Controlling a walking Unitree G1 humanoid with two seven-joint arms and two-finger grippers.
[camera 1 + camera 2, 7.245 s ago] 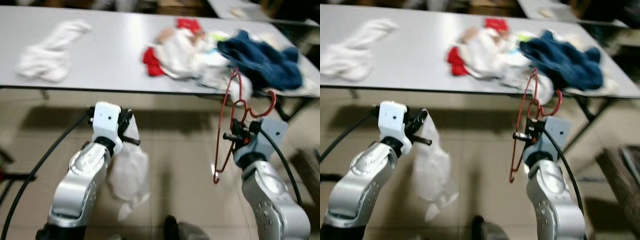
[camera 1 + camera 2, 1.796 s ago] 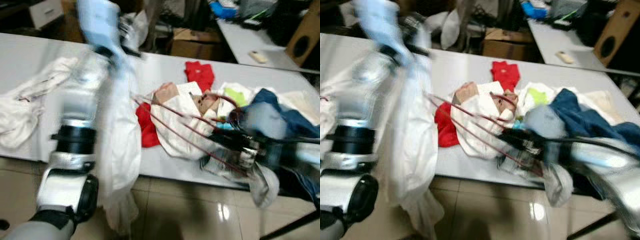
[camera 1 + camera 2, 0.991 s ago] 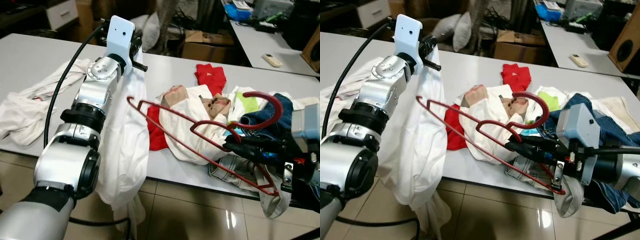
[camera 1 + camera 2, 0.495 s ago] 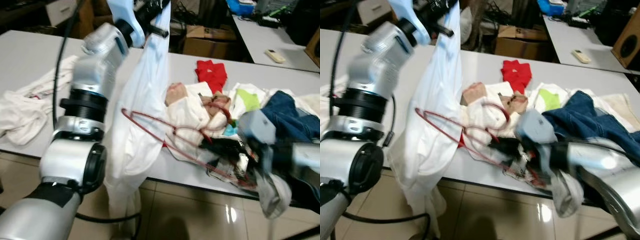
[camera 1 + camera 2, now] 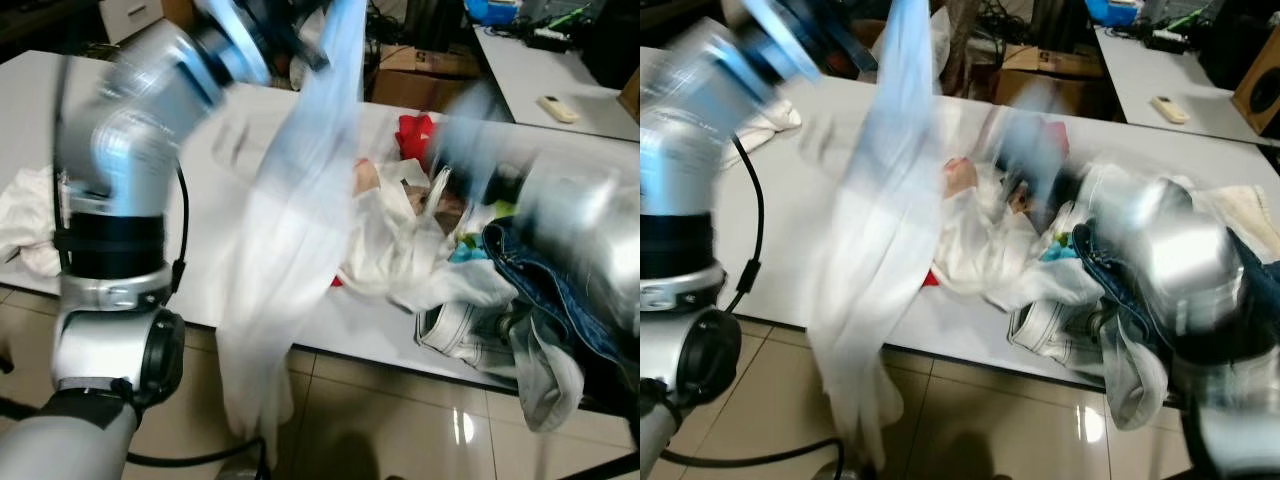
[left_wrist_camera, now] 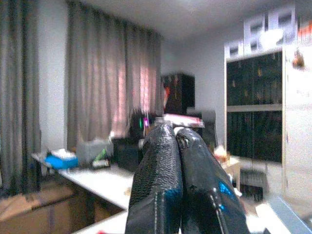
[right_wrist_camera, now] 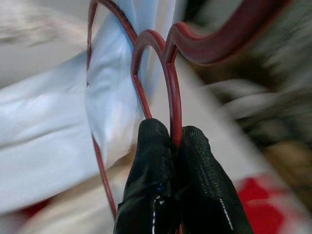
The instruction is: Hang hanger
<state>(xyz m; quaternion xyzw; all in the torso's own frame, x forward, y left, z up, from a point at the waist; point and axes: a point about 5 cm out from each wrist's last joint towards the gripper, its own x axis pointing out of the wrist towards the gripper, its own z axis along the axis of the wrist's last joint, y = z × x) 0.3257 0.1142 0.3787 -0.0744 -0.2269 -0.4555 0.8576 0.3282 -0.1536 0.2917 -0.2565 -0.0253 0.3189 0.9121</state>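
Note:
A long white garment (image 5: 290,250) hangs from my raised left gripper (image 6: 174,130), whose fingers are pressed together on its top edge. The cloth drapes down past the front edge of the grey table (image 5: 40,100), and motion blur smears it. My right gripper (image 7: 170,131) is shut on the red wire hanger (image 7: 171,73), just below its hook. In the right wrist view the hanger's frame lies right against the white garment (image 7: 112,97). The right arm (image 5: 570,210) is a blurred streak above the clothes pile.
A heap of clothes lies on the table's right half: white pieces (image 5: 400,250), a red cloth (image 5: 415,130) and blue jeans (image 5: 560,300) hanging over the edge. Another white cloth (image 5: 25,215) lies at the left. A second table (image 5: 540,70) and a cardboard box (image 5: 420,85) stand behind.
My right arm has swung up and towards the garment with the hanger, now blurred. The left arm has lifted the white garment higher and further over the table.

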